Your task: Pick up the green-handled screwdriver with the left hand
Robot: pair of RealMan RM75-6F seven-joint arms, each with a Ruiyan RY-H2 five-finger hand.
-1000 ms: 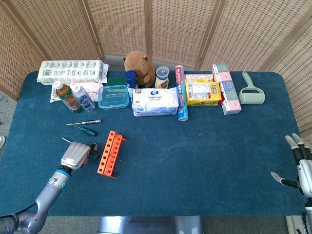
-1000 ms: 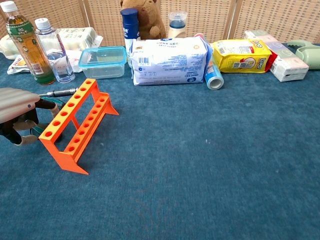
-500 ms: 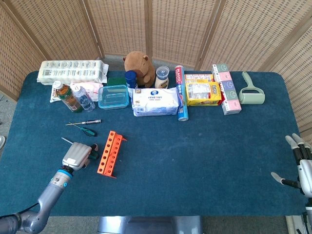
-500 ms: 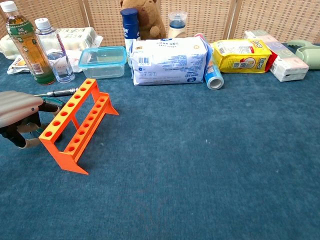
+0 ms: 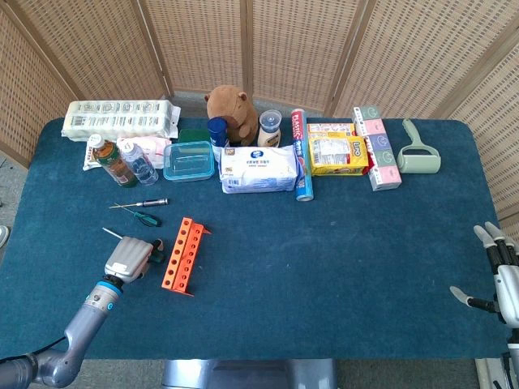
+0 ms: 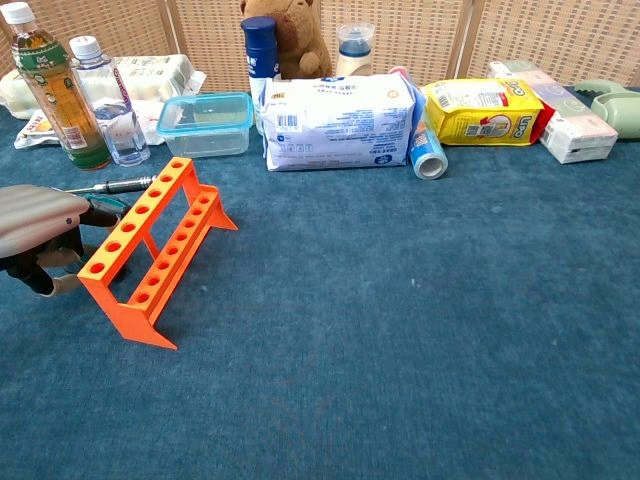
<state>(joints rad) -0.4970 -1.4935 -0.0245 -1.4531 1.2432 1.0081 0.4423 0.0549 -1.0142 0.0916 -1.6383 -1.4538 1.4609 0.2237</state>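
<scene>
My left hand (image 5: 128,259) lies palm down on the blue cloth, left of the orange rack (image 5: 182,255). Its fingers curl around a green-handled screwdriver (image 5: 113,235). The thin metal shaft sticks out up-left of the hand, and a bit of dark green handle shows at its right side. The chest view shows the left hand (image 6: 35,215) at the left edge, fingers curled down to the cloth; the handle is mostly hidden there. My right hand (image 5: 503,279) hovers at the table's right edge, fingers spread, holding nothing.
A second green-handled screwdriver (image 5: 144,217) and a black-handled one (image 5: 150,202) lie just beyond the left hand. The orange rack (image 6: 150,250) stands right beside the hand. Bottles (image 5: 113,160), a lidded box (image 5: 189,160), packets and a plush toy (image 5: 231,109) line the back.
The left hand has sunk slightly, fingers staying curled over the screwdriver; the shaft moved a little with it. The right hand is unchanged.
</scene>
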